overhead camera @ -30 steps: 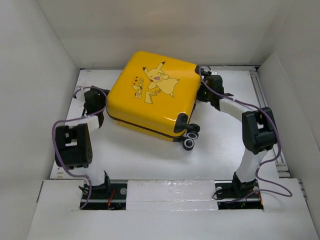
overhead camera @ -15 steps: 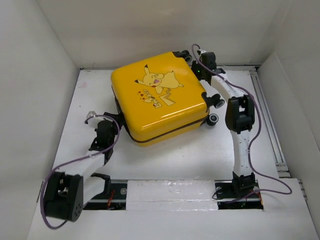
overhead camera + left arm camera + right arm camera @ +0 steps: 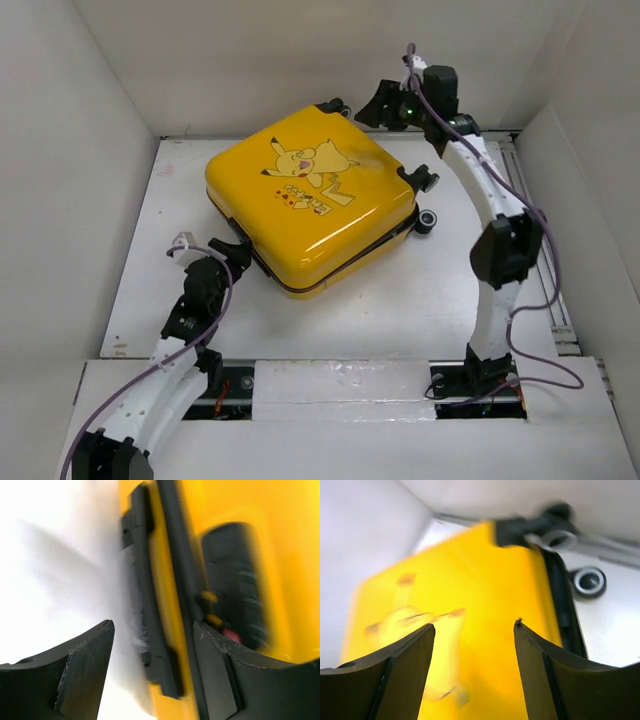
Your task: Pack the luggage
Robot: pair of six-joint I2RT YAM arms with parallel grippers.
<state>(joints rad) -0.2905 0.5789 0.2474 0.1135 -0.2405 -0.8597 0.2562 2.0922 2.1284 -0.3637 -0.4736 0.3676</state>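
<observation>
Reading the top view from the left. The left pincer (image 3: pixel 235 252) sits low on the worktop (image 3: pixel 400 290) at the near-left edge of the luggage (image 3: pixel 310 195), fingers apart and gripping nothing. Its wrist view, blurred, shows the black carry handle (image 3: pixel 172 580) running up between the two spread fingers, with yellow shell to the right of it.

The luggage lies flat and shut, print side up, at mid worktop. It is turned diagonally. I judge its long axis to run from the near-left edge, by the left pincer, to the far-right edge, which carries the wheels (image 3: pixel 428 220).

The right pincer (image 3: pixel 372 103) hangs raised by the far corner, also spread and empty. Its wrist view looks down on the yellow lid, clear of it.

- Key relation: the carry handle lies directly ahead of the left pincer, roughly in line with its gap. The left arm is the nearer one to the case, and the right is above it and off it.
- Judgement: packing cannot start until the shell is opened, so the seam is the likely next target.
- Versus half a second ago: the case has swung further anticlockwise and slid slightly left. The right pincer has lifted away from the wheeled side toward the back wall. The left elbow has dropped lower in the view.
</observation>
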